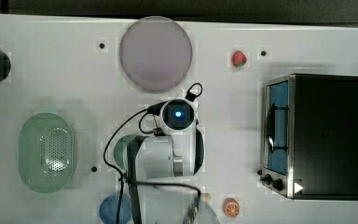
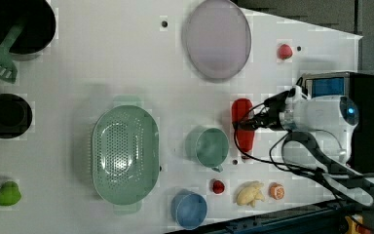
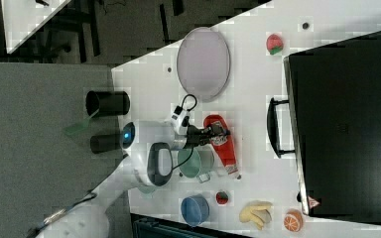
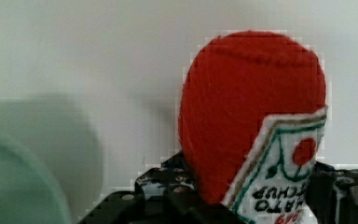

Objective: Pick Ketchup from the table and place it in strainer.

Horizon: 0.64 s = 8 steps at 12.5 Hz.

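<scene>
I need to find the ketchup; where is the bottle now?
In the left view the ketchup bottle is just above the table, just right of the green cup, with the claw closed around it.

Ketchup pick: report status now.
Gripper closed on the ketchup, bottle just above table. Strainer empty. Green cup sits between them.

Two strawberries (image 2: pixel 285 50), two black pots (image 2: pixel 18 24)
</scene>
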Each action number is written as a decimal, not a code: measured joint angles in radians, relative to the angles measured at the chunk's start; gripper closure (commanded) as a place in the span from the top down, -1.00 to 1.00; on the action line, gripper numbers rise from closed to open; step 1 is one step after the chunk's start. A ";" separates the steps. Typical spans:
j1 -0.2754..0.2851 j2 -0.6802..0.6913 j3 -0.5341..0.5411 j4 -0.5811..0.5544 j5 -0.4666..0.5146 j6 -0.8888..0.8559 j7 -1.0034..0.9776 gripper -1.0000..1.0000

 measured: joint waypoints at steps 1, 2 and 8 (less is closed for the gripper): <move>-0.002 -0.066 0.000 -0.004 0.000 -0.098 0.000 0.22; -0.006 -0.143 0.003 -0.002 0.000 -0.177 0.002 0.22; -0.018 -0.465 0.112 0.180 0.031 -0.519 0.113 0.22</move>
